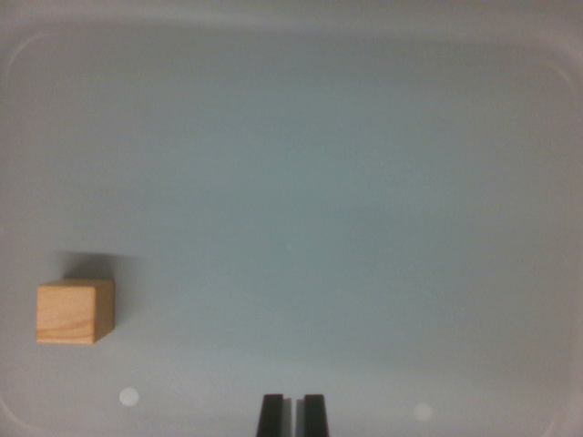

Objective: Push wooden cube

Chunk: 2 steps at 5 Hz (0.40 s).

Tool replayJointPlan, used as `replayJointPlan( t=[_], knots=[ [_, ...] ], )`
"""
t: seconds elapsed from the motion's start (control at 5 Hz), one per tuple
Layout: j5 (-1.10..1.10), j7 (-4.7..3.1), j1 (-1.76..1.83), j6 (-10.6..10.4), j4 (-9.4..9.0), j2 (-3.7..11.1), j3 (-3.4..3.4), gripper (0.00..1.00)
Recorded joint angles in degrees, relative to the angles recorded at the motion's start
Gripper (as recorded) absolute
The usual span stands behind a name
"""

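A light wooden cube rests on the pale floor of a grey bin, near the wrist view's left edge. My gripper shows at the bottom centre as two dark fingertips held close together, with only a thin slit between them and nothing in it. The cube lies well to the left of the fingertips and a little above them in the picture, not touching them.
The bin's rounded rim runs along the top and curves down both sides. Two small bright spots sit on the floor near the bottom. Wide bare floor stretches from the cube to the wrist view's right.
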Motion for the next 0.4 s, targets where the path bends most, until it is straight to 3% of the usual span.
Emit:
replayJointPlan(
  t=[0.2, 0.4],
  knots=[
    [-0.04, 1.02, 0.44, -1.66, -1.53, 0.31, 0.50, 0.00],
    [-0.04, 1.02, 0.44, -1.66, -1.53, 0.31, 0.50, 0.00]
  ],
)
